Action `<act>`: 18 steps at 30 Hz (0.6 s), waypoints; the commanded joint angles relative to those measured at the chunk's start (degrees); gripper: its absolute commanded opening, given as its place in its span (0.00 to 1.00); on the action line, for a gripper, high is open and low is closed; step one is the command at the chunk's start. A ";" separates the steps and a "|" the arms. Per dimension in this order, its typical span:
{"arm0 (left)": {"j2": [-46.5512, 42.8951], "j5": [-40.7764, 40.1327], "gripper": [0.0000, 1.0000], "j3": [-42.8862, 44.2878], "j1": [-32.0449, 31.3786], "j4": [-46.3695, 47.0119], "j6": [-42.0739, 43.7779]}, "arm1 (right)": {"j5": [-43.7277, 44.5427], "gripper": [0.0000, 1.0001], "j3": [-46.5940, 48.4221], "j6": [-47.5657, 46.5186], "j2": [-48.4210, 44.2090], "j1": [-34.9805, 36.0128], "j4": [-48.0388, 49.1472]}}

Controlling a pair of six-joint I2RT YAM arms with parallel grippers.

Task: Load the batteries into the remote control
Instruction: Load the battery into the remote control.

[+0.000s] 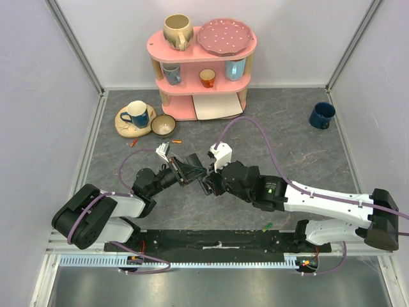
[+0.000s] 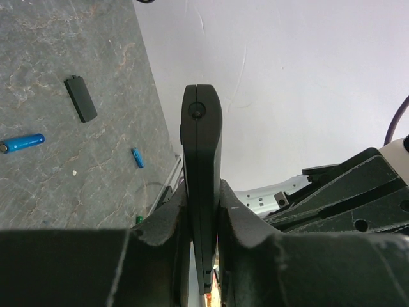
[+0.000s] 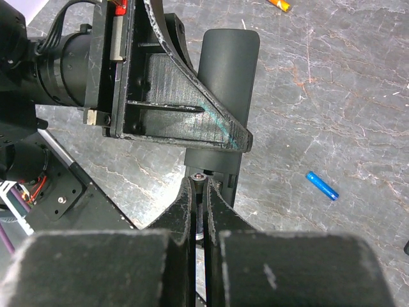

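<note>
My left gripper is shut on the remote control, a slim black bar held edge-on above the table; both also show from above. My right gripper is shut with nothing in it, its tip at the remote's near end. Loose batteries lie on the table: two blue ones, one of them also in the right wrist view, an orange one, and a green one. A small flat black cover lies beside them.
A pink shelf with mugs, a jug and a plate stands at the back. In front of it are a dish with a blue mug and a bowl. A dark blue mug stands at the far right. White walls enclose the table.
</note>
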 commanded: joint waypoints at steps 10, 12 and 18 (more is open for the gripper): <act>-1.58 1.05 0.02 1.88 -0.71 13.01 -2.45 | 9.95 0.00 -2.65 -1.74 0.75 3.14 8.78; -1.67 1.05 0.02 1.88 -0.71 13.01 -2.54 | 10.22 0.00 -2.83 -1.74 0.84 3.23 8.78; -1.67 0.96 0.02 2.23 -0.88 13.01 -2.62 | 10.13 0.00 -3.53 -1.22 0.66 3.50 8.61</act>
